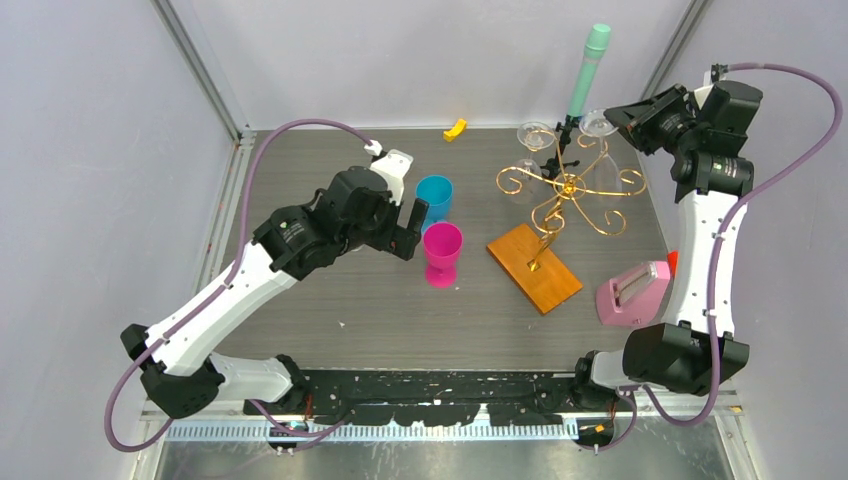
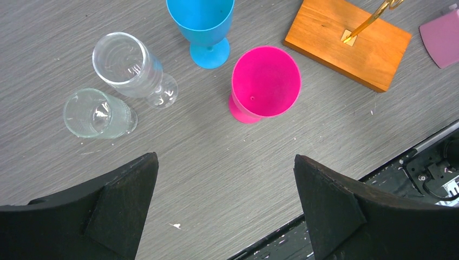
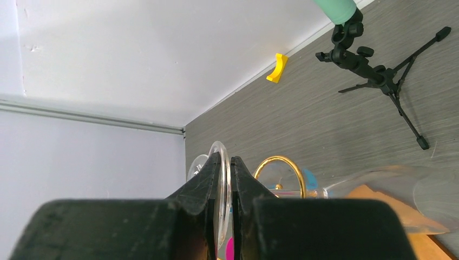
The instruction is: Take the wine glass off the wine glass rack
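Note:
The wine glass rack [image 1: 570,187] is gold wire with curled arms on an orange-brown wooden base [image 1: 535,268], at the right middle of the table. Two clear wine glasses hang upside down on its far arms, one at the left [image 1: 535,135] and one at the right [image 1: 603,170]. My right gripper [image 1: 612,118] is shut on the round foot [image 3: 221,154] of the right glass, beside a gold loop [image 3: 279,161]. My left gripper [image 1: 413,228] is open and empty above the table, near the pink cup [image 1: 442,252].
A blue cup [image 2: 203,24], a pink cup [image 2: 265,81] and two clear glasses [image 2: 130,65] [image 2: 97,114] stand below the left gripper [image 2: 224,179]. A teal tube on a black tripod [image 1: 590,65], a yellow piece [image 1: 455,129] and a pink box [image 1: 632,293] are nearby.

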